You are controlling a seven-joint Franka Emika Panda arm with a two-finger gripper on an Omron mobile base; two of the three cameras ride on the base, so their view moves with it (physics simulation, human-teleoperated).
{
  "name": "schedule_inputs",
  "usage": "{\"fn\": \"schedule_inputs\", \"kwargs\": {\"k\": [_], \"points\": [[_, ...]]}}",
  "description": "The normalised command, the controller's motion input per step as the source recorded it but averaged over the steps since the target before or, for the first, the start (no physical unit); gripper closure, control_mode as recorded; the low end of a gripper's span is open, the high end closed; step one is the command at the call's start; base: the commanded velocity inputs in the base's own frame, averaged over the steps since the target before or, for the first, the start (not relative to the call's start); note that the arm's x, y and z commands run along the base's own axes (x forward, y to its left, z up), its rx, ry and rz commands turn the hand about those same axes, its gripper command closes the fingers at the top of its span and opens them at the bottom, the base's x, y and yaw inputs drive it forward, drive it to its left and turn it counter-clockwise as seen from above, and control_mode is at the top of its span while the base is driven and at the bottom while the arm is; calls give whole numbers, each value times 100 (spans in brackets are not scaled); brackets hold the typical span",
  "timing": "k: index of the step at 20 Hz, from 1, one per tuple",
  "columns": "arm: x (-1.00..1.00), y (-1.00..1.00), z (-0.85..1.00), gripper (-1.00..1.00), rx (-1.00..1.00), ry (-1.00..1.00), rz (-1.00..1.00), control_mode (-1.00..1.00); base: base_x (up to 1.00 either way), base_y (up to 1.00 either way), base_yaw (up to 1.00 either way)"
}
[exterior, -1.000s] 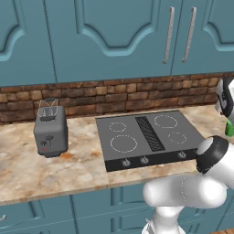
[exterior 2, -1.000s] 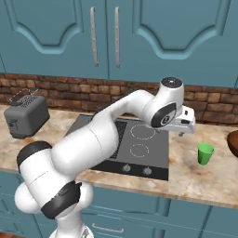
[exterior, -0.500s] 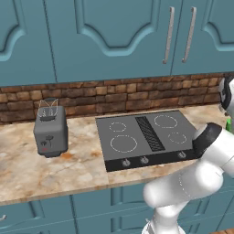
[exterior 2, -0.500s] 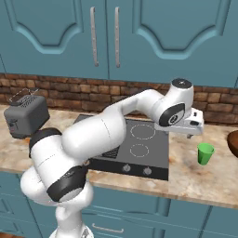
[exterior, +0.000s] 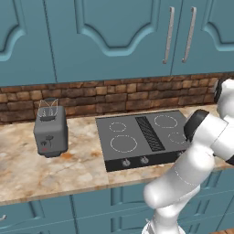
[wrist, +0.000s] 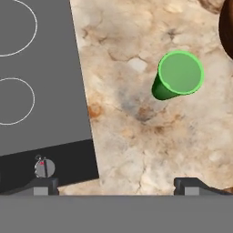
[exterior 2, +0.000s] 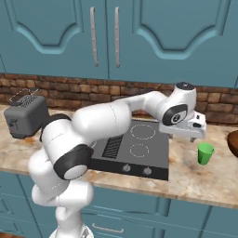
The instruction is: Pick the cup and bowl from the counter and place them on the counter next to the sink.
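Note:
The small bright green cup (exterior 2: 205, 153) stands upright on the marbled counter (exterior 2: 195, 179), right of the stovetop. In the hand view the cup (wrist: 178, 76) sits at the upper right, ahead of the fingers, on the bare counter (wrist: 136, 136). Only a sliver of the dark reddish-brown bowl (exterior 2: 234, 142) shows at the right edge, beyond the cup; the same bowl (wrist: 226, 27) cuts into the hand view's top right corner. My gripper (exterior 2: 193, 135) hovers just left of and above the cup. The gripper (wrist: 117, 186) is open, its tips wide apart with nothing between them.
A dark grey stovetop (exterior 2: 135, 148) with ring marks and knobs lies left of the cup; its edge (wrist: 36, 91) takes up the left of the hand view. A grey toaster (exterior: 51, 130) stands far left on the counter. Teal cabinets hang above a brick backsplash.
The arm has swung right and slightly down, carrying the hand from over the stovetop's right edge to just beside the cup. Cup and bowl have not moved.

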Motion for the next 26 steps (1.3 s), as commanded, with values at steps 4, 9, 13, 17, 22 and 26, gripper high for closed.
{"fn": "schedule_inputs", "kwargs": {"k": [4, 9, 13, 17, 22, 26], "points": [[0, -6, -35, -100, 2, 0, 0, -100, 0, 0, 0], [3, 0, -28, -100, 3, 0, 0, -100, 0, 0, 0], [23, 0, -13, -100, 0, 0, 0, -100, 0, 0, 0], [26, 0, -2, -100, 0, 0, 1, -100, 0, 0, 0], [31, -17, -13, -100, 0, 3, 2, -100, 0, 0, 0], [14, -36, -17, -100, 0, 1, 3, -100, 0, 0, 0]]}}
